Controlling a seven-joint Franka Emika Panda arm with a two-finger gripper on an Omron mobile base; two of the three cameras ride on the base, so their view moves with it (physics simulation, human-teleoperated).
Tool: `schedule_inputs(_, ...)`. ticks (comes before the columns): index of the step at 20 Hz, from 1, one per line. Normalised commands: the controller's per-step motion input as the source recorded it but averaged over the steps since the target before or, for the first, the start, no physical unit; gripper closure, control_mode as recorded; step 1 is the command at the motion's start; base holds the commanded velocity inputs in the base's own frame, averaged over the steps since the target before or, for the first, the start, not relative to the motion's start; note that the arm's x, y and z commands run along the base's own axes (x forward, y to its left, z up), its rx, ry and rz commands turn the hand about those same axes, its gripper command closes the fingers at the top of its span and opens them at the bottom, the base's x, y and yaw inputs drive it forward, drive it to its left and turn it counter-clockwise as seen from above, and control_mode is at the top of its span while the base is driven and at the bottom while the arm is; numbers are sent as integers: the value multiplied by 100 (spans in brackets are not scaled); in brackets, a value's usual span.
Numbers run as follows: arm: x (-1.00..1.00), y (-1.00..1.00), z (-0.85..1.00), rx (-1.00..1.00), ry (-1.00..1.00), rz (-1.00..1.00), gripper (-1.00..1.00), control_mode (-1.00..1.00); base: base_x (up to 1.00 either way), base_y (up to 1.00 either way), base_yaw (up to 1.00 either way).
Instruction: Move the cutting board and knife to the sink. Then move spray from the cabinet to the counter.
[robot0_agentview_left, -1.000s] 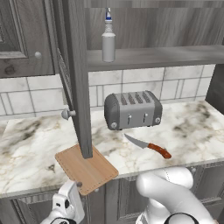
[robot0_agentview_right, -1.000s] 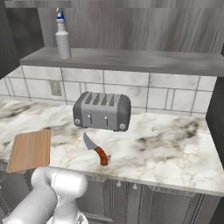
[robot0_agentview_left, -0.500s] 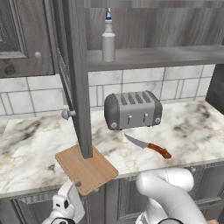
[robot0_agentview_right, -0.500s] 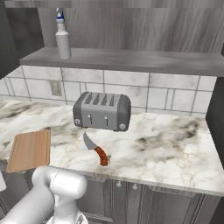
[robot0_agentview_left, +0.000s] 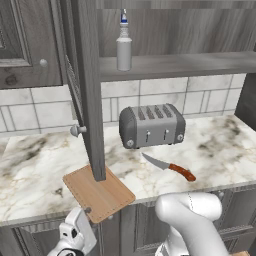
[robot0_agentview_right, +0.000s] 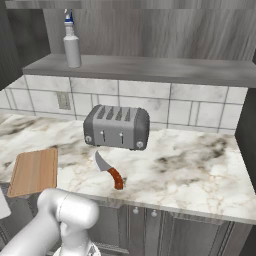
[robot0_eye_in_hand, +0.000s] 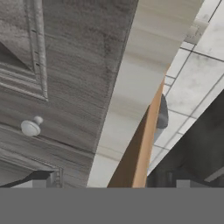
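**A:** Cutting board (robot0_agentview_left: 99, 193) sits at the front edge of the counter (robot0_agentview_left: 35, 170), one corner poking out over the lip, right under the open cabinet door (robot0_agentview_left: 85, 85). Where's the arm at?

**B:** Folded way down. White elbow bulges up in front of the lower cabinets, and the gripper (robot0_agentview_left: 75, 235) is low, just below the board's overhanging corner. Fingers look spread wide, the board's edge between them.

**A:** Hand view any use?

**B:** It's rolled, looking up along the board's pale edge (robot0_eye_in_hand: 140, 144) with the counter's underside beside it. You also get a lower cabinet door with its round knob (robot0_eye_in_hand: 30, 127), which the base views don't show this close.

**A:** Knife?

**B:** Knife (robot0_agentview_right: 108, 170) lies on the counter in front of the toaster (robot0_agentview_right: 117, 127), apart from the board, reddish handle toward the front edge. Spray (robot0_agentview_left: 123, 42) stands upright on the cabinet shelf (robot0_agentview_left: 180, 64).

**A:** Any labels to read?

**B:** Can't make out any. Right base view catches a wall outlet (robot0_agentview_right: 63, 100) on the tiles; in the left one the door covers that spot.
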Motion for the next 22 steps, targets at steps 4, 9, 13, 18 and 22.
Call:
schedule_inputs(4,0,0,0,0,-4,0,-100,-100,0,0,0)
schedule_inputs(9,0,0,0,0,-6,0,-100,-100,0,0,0)
schedule_inputs(13,0,0,0,0,-2,0,-100,-100,0,0,0)
schedule_inputs(18,-1,-1,2,1,0,0,-100,-100,0,0,0)
schedule_inputs(22,-7,-5,11,5,0,0,-100,-100,0,0,0)
